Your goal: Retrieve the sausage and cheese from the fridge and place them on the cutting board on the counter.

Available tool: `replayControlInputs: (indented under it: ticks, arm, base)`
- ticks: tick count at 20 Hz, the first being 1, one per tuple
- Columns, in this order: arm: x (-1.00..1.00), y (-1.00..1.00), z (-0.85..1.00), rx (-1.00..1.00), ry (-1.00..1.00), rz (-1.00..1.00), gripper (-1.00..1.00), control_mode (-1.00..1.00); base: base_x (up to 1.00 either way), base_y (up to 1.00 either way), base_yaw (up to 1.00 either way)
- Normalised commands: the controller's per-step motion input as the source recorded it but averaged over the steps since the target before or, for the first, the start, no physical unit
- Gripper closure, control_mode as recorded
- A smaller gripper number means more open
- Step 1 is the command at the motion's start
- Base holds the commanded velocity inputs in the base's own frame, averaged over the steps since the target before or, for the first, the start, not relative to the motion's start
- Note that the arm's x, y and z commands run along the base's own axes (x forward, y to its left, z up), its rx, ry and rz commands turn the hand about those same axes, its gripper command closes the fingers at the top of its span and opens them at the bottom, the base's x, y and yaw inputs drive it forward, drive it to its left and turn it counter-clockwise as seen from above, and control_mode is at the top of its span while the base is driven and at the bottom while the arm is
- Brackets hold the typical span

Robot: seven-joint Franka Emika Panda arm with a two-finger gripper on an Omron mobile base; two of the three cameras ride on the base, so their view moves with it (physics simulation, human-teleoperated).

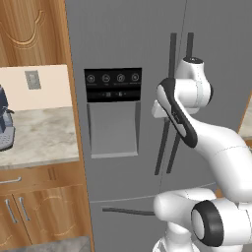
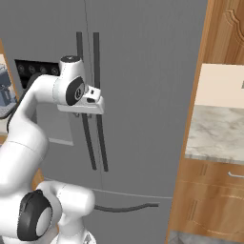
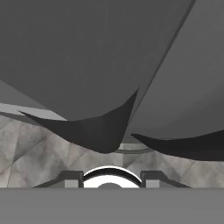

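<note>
Left base view, fridge (image 1: 128, 39) upright, handles (image 1: 172, 74) vertical

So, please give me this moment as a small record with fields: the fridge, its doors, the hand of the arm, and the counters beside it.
fridge: tall grey French-door refrigerator with black dispenser panel
doors: both shut; long dark bar handles at the middle seam
gripper: the hand is at the bar handles; its jaws are hidden, so open or shut cannot be told
counter: beige-grey veined marble counter beside the fridge, over wooden drawers
other: dark machine on the counter on the fridge's left side
</note>
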Motion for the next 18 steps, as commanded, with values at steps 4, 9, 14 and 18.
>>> replayControlInputs:
  ticks: [4,9,14,18]
  arm:
    - [0.0,0.0,0.0,0.0,0.0,0.0,-1.0,1.0]
    - [0.0,0.0,0.0,0.0,0.0,0.0,-1.0,1.0]
    - [0.0,0.0,0.0,0.0,0.0,0.0,-1.0,1.0]
    - [0.0,0.0,0.0,0.0,0.0,0.0,-1.0,1.0]
  base:
    - [0.0,0.0,0.0]
    - [0.0,0.0,0.0]
    - [0.0,0.0,0.0]
    - [-0.29,-0.06,0.0]
